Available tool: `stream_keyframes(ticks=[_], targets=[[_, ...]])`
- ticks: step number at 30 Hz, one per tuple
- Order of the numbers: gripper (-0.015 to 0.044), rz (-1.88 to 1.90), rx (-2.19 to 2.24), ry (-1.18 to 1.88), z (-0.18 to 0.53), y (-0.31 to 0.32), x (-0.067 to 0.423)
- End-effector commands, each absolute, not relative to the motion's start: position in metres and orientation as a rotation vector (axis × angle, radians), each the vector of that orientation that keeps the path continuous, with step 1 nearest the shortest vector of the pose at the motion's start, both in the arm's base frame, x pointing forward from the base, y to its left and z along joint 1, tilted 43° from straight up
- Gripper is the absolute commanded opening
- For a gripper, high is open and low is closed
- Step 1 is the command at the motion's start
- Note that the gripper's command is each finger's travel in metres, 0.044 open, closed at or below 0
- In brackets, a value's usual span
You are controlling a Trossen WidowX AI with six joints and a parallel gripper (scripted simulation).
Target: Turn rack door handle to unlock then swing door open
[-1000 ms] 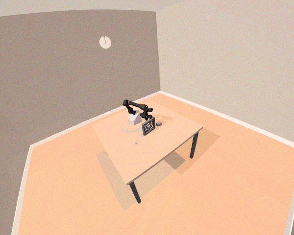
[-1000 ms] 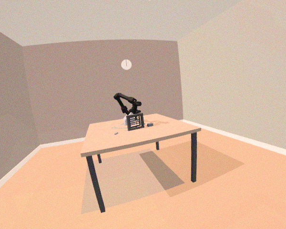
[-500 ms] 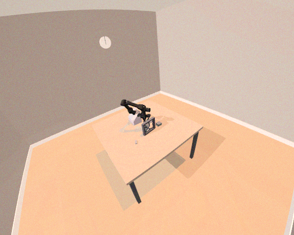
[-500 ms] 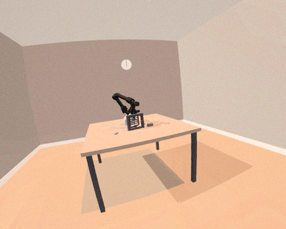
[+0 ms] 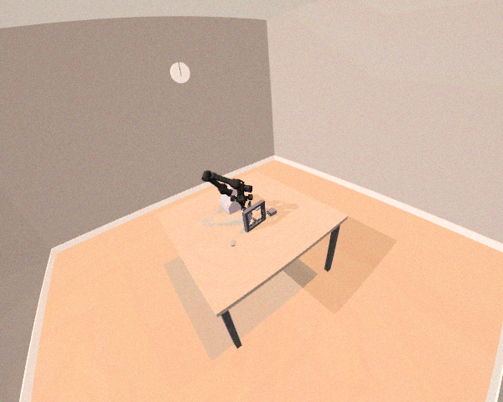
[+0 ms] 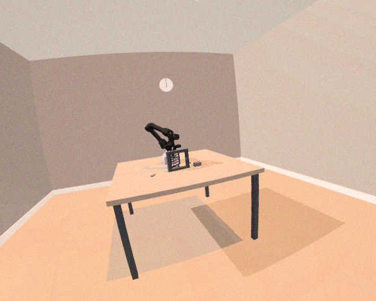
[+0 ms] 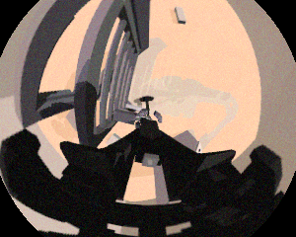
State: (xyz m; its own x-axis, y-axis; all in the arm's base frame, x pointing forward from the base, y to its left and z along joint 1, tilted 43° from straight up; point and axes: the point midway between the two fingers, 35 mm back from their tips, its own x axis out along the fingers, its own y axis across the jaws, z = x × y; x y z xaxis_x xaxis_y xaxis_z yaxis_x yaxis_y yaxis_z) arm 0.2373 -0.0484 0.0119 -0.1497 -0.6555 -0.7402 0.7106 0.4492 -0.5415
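The dark rack frame (image 5: pixel 246 222) (image 6: pixel 187 158) (image 7: pixel 30 74) stands upright on the table (image 5: pixel 269 260) (image 6: pixel 139 186). Its slatted door (image 6: pixel 174 159) (image 7: pixel 86 111) is swung partly open toward the arm's side, hinged at the left post in the exterior view; the exact angle is hard to tell. My gripper (image 5: pixel 246 208) (image 6: pixel 173 150) (image 7: pixel 148 132) is on the arm's side of the frame, shut on the handle (image 7: pixel 146 101). The fingers hide most of the handle, so its turn is hard to judge.
A grey box (image 5: pixel 272 212) (image 6: pixel 197 163) lies beside the frame's right side. A small grey block (image 5: pixel 232 243) (image 6: pixel 153 175) (image 7: pixel 180 15) lies to the left of the frame. A whitish angular object (image 5: pixel 229 204) (image 6: pixel 164 158) stands close behind the frame, under the arm.
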Motion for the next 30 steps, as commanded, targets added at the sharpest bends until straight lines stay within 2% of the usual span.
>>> stream_keyframes(ticks=[1,30], targets=[[0.0011,-1.141,-0.008,1.284,0.018,-0.054,0.232],[0.0011,-0.866,-0.309,1.496,0.059,-0.096,0.211]])
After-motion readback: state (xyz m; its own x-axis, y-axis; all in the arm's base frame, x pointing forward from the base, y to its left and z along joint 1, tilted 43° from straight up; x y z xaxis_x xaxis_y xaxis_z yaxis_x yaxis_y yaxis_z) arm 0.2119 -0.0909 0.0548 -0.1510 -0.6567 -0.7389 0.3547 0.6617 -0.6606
